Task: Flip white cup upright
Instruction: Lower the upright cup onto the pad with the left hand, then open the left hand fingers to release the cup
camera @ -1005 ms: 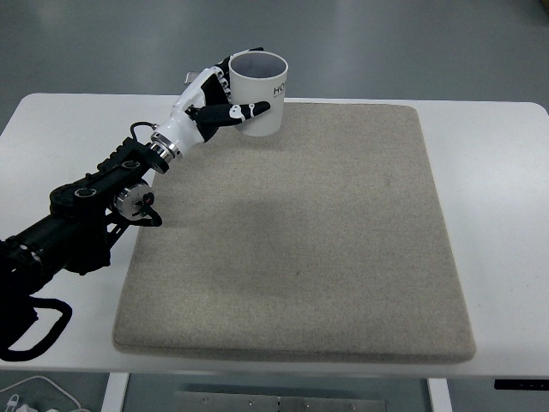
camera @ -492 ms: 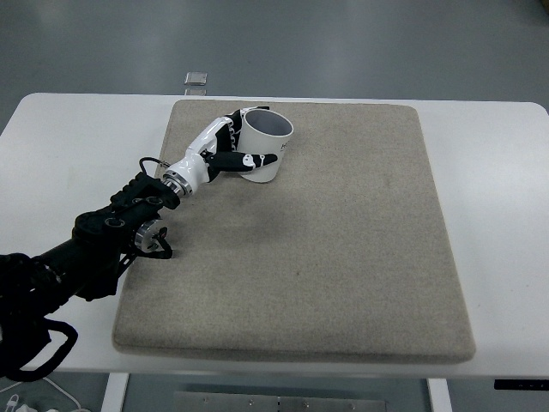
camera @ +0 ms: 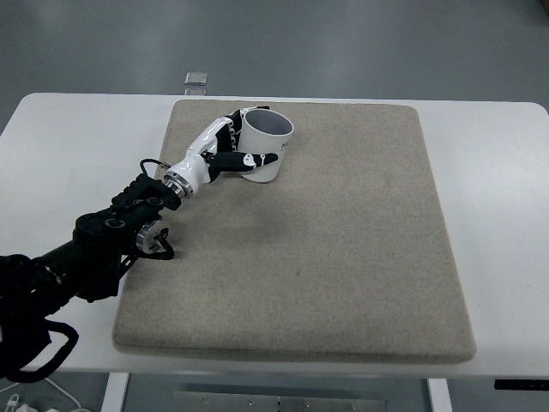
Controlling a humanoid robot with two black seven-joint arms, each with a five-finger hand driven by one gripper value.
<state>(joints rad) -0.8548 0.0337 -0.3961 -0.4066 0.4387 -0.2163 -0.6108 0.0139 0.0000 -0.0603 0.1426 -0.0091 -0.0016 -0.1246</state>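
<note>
White counter [camera: 60,137], beige mat [camera: 343,257] on it. Your left hand [camera: 225,150] reaches over the mat's far corner, fingers [camera: 256,159] wrapped round the cup [camera: 264,143], which stands mouth-up on the mat, right at your fingertips.

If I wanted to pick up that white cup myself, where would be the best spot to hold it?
Hold the white cup around its side wall, coming from the left as the left robot hand does. It stands mouth up on the mat, its round body marked with dark lettering, and no handle shows, so fingers wrapping the wall with a thumb across the front probably grip most securely.
</note>
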